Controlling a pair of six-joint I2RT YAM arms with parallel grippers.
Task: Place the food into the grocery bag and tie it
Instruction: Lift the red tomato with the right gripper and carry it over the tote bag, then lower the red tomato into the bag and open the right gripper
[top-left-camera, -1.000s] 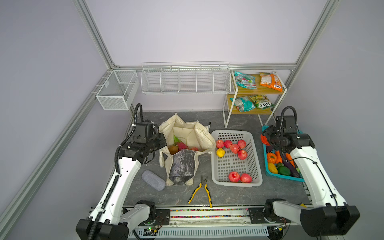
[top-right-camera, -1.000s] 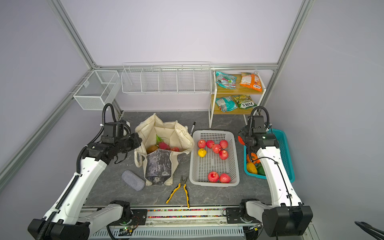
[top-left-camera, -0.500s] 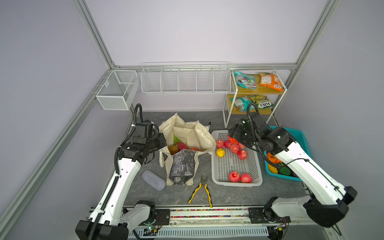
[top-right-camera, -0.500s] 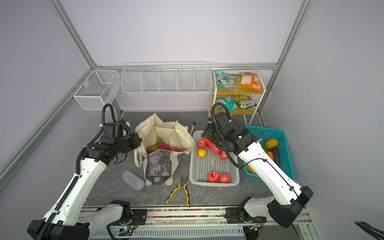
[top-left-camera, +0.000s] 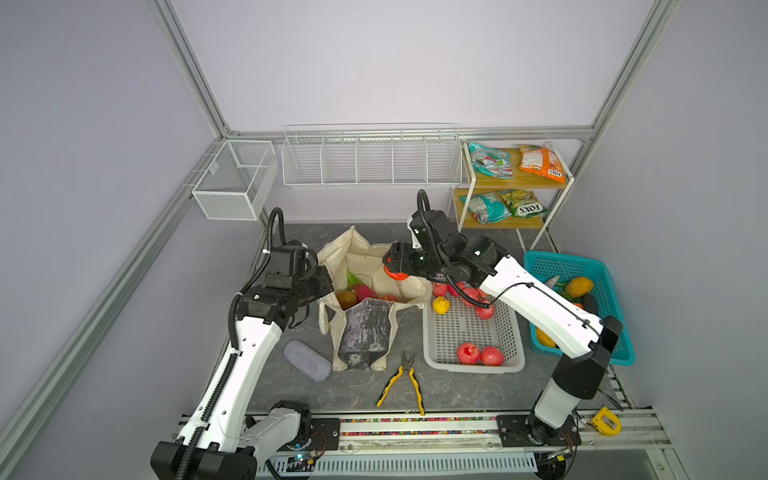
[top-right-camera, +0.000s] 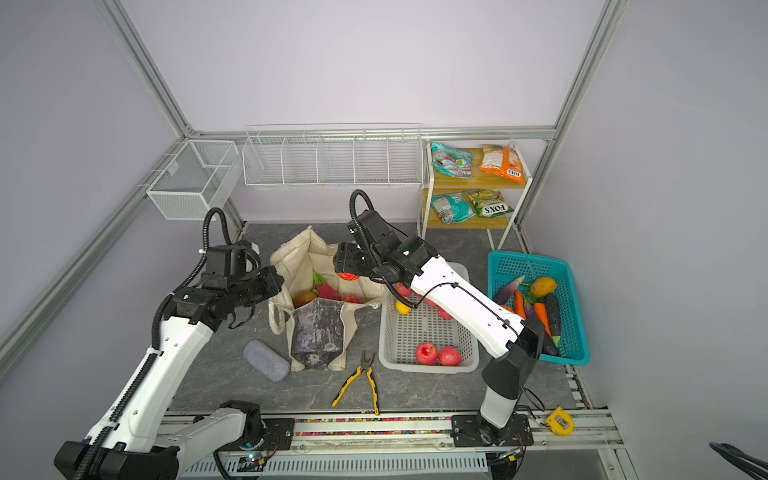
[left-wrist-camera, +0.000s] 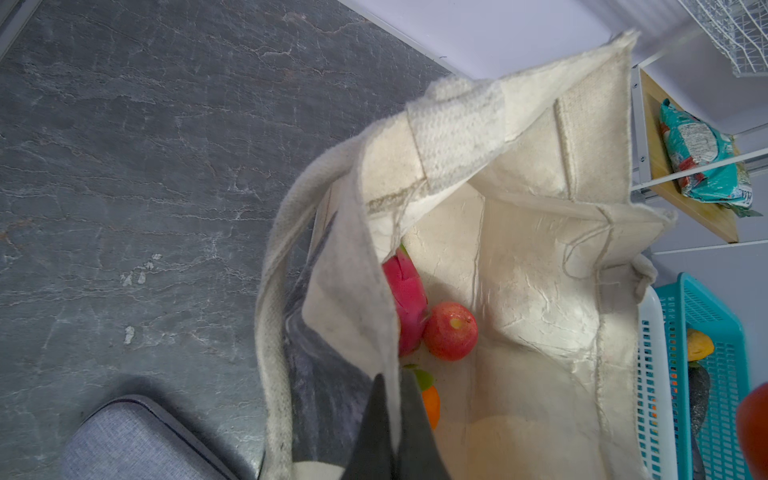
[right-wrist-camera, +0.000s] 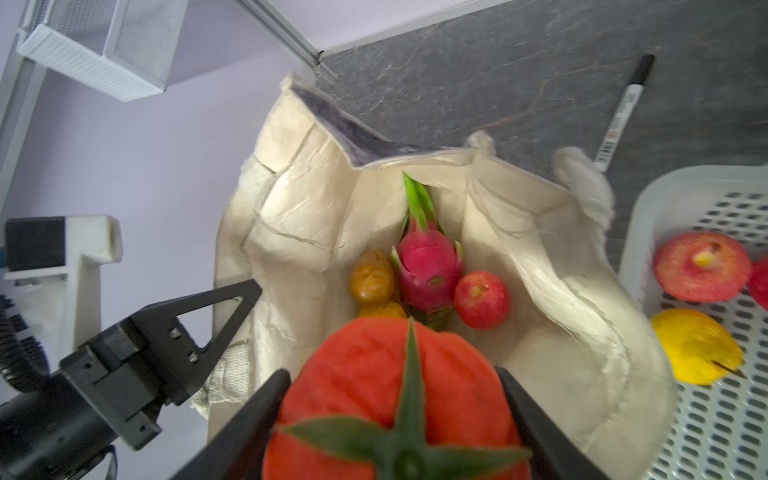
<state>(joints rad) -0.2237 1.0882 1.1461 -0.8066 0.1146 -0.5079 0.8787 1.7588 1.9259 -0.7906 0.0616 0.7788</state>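
1. Bag (top-left-camera: 362, 258): soft cream canvas tote standing open on the dark stone-look tabletop. Its mouth is wide and its rim slumped. A dark grey mottled panel covers its front, and cream strap handles droop down its sides.
2. White basket (top-left-camera: 473, 367): perforated plastic, just beside the bag's right side in both top views. Red apples and one yellow fruit lie in it.
3. Right gripper (right-wrist-camera: 392, 372): hangs over the bag's open mouth, its jaws clamped wide around the tomato.
4. Left gripper (left-wrist-camera: 390, 419): at the bag's left rim, jaws closed, pinching the cream fabric edge between them.
5. FOX'S packets (top-left-camera: 542, 163): crinkly, teal and orange, on a two-tier shelf well behind the bag's right side.
6. Tomato (right-wrist-camera: 386, 386): orange-red and ribbed, with a green star-shaped calyx, held above the fruit inside the bag.
7. Dragon fruit (right-wrist-camera: 428, 266): pink with green leaf tips, lying at the bottom of the bag.
8. Red apple (right-wrist-camera: 481, 300): in the bag, touching the dragon fruit.
9. Brownish lumpy fruit (right-wrist-camera: 371, 276): in the bag, against the dragon fruit's other side.
10. Orange (left-wrist-camera: 431, 405): in the bag, half hidden behind the left gripper's fingers in the left wrist view.
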